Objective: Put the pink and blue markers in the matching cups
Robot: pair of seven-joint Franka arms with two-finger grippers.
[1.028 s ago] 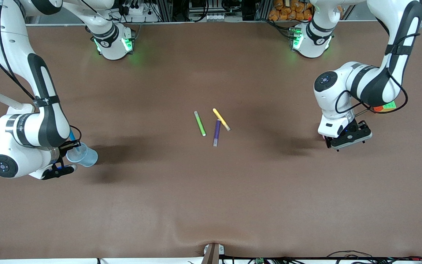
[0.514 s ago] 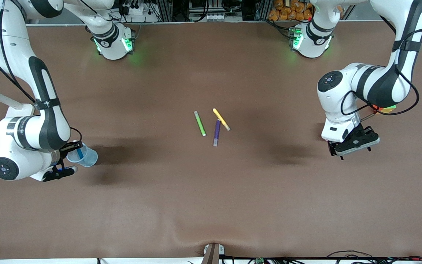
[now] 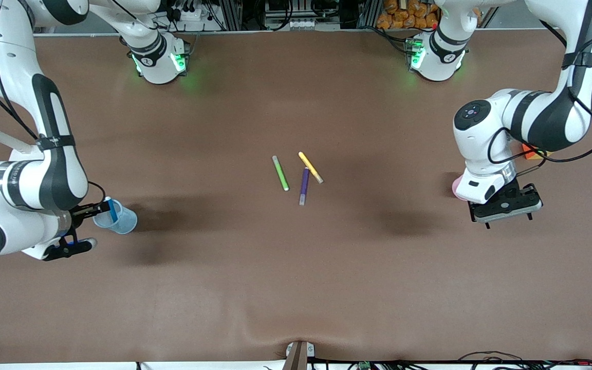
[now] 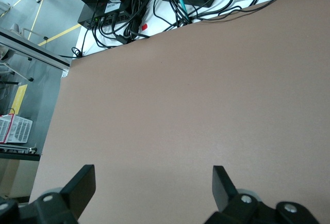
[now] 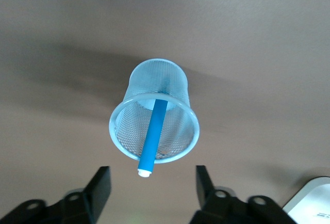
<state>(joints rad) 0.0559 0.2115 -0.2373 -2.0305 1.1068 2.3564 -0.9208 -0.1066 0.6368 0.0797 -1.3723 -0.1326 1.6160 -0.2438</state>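
The pale blue cup (image 3: 118, 220) stands near the right arm's end of the table, with the blue marker (image 3: 113, 209) leaning inside it. In the right wrist view the cup (image 5: 167, 87) holds the marker (image 5: 153, 137), whose tip rises past the rim. My right gripper (image 3: 90, 226) is open and empty beside and above the cup; it also shows in the right wrist view (image 5: 152, 185). Only an edge of the pale pink cup (image 3: 457, 186) peeks out under the left arm's wrist. The pink marker is hidden. My left gripper (image 3: 505, 205) is open and empty over bare table (image 4: 152, 182).
A green marker (image 3: 280, 173), a yellow marker (image 3: 310, 167) and a purple marker (image 3: 303, 186) lie together at the table's middle. An orange block (image 3: 528, 150) sits under the left arm. Cables and boxes (image 4: 134, 7) lie off the table's edge.
The blue marker has dropped from my right gripper into the blue cup, and that gripper has drawn back. My left gripper has moved off the pink cup toward the left arm's end.
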